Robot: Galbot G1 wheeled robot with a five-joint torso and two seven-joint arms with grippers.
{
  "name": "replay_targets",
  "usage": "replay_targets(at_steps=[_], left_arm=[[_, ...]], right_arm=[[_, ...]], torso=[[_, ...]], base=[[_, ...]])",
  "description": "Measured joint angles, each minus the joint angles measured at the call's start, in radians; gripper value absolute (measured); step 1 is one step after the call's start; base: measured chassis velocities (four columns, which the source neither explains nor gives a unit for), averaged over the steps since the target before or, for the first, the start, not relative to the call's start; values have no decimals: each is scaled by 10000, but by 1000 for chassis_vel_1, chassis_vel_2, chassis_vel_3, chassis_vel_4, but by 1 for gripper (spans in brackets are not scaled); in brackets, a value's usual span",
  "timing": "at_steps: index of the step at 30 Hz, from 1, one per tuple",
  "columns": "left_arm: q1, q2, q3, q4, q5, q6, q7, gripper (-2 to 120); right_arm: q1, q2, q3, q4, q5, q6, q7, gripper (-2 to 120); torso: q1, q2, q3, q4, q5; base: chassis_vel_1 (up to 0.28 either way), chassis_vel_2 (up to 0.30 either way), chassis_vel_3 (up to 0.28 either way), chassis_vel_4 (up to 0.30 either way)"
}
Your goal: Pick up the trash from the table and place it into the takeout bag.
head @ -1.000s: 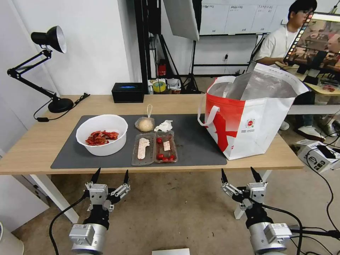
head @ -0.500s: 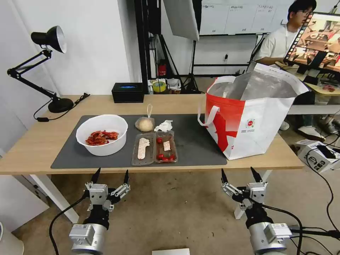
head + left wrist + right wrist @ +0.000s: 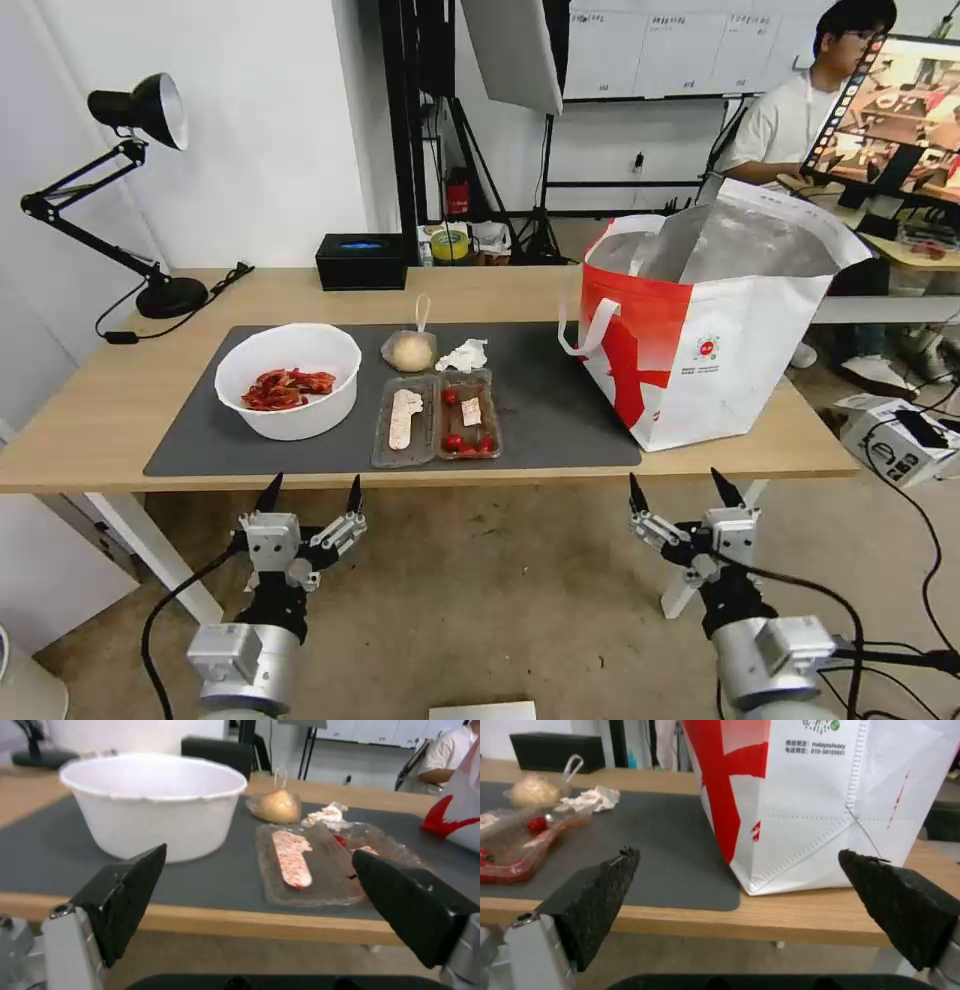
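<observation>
On the table (image 3: 100,410) a dark grey mat holds the trash: a white bowl (image 3: 288,380) (image 3: 150,798) with red scraps, a clear two-part tray (image 3: 437,418) (image 3: 320,866) (image 3: 525,843), a small knotted clear bag (image 3: 409,349) (image 3: 277,804) (image 3: 535,789) with a beige lump, and a crumpled white tissue (image 3: 463,356) (image 3: 327,813) (image 3: 590,799). The red-and-white takeout bag (image 3: 705,330) (image 3: 820,795) stands open at the mat's right end. My left gripper (image 3: 311,492) (image 3: 260,877) hangs open below the table's front edge, before the bowl and tray. My right gripper (image 3: 681,491) (image 3: 740,870) hangs open below the edge, before the bag.
A black desk lamp (image 3: 140,110) stands at the table's far left and a black box (image 3: 361,261) at its back edge. White table legs (image 3: 150,560) go down to the floor beside my arms. Cables and a small device (image 3: 895,440) lie on the floor at right.
Both grippers have shifted slightly: the left one a little leftward and the right one a little rightward. Nothing on the table has moved.
</observation>
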Motion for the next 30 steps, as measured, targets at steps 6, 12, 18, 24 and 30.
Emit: replay_targets(at_steps=[6, 12, 18, 24, 30], left_arm=[[-247, 422, 242, -558, -1656, 1362, -812, 100], [-425, 540, 417, -696, -2521, 1810, -1091, 100], [-416, 483, 443, -654, -2593, 1811, -1086, 100], [-645, 437, 471, -529, -3259, 1805, -1108, 100], [-1269, 261, 408, -360, -4579, 1936, -1339, 100]], right_arm=[[262, -885, 255, 304, 879, -1119, 220, 100], [640, -1753, 496, 640, 1931, -2396, 487, 100], [1021, -2535, 657, 917, 2968, -3501, 659, 100], [1083, -2507, 415, 914, 3036, -3533, 552, 100], [1202, -2499, 231, 851, 3014, -3497, 480, 100]], torso=[[0, -1, 1, -1, 3], [0, 0, 0, -2, 1], [0, -1, 1, 2, -1], [0, 0, 0, -1, 0], [1, 0, 0, -1, 0]], base=[[0, 0, 0, 0], [0, 0, 0, 0], [0, 0, 0, 0], [0, 0, 0, 0], [0, 0, 0, 0]])
